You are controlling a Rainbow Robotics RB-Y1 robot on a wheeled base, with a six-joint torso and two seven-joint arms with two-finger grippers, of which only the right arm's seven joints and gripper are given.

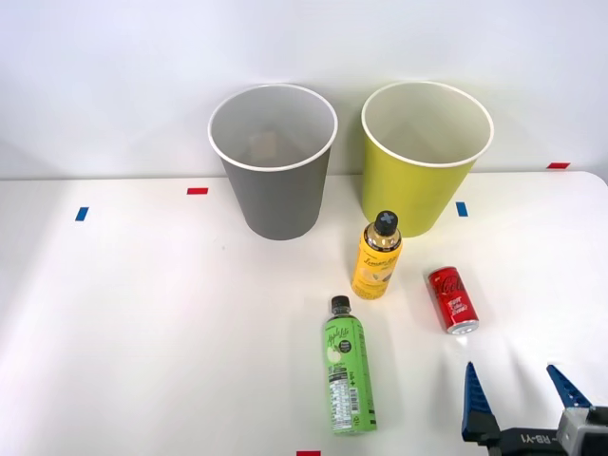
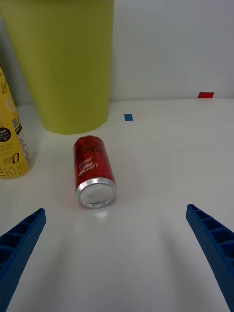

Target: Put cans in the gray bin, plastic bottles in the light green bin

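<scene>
Right now the right claw [image 1: 521, 397] sits at the lower right of the front view, blue ribbed fingers [image 2: 19, 243] spread wide apart w/ nothing between them, low over the white surface [image 1: 142, 332]. It points at the small red soda can w/ silver ends [image 1: 452, 299], lying on its side just ahead, silver end toward the claw; probably lined up so the fingers can straddle the can's body. Can isn't touched yet.

Yellow-orange plastic bottle w/ black cap [image 1: 377, 256] stands upright near the can, to its left in frame, just in front of the tall yellow-green bin w/ white rim [image 1: 425, 157]. Slim green plastic bottle w/ apple label [image 1: 347, 366] lies flat at lower centre, cap toward the bins. Tall gray bin w/ white rim [image 1: 274, 161] stands beside the green one, at upper centre.

Room: open surface around the can on the right side & toward the claw; the yellow bottle is the closest obstacle. The gray bin's open mouth looks reachable over both bottles.
</scene>
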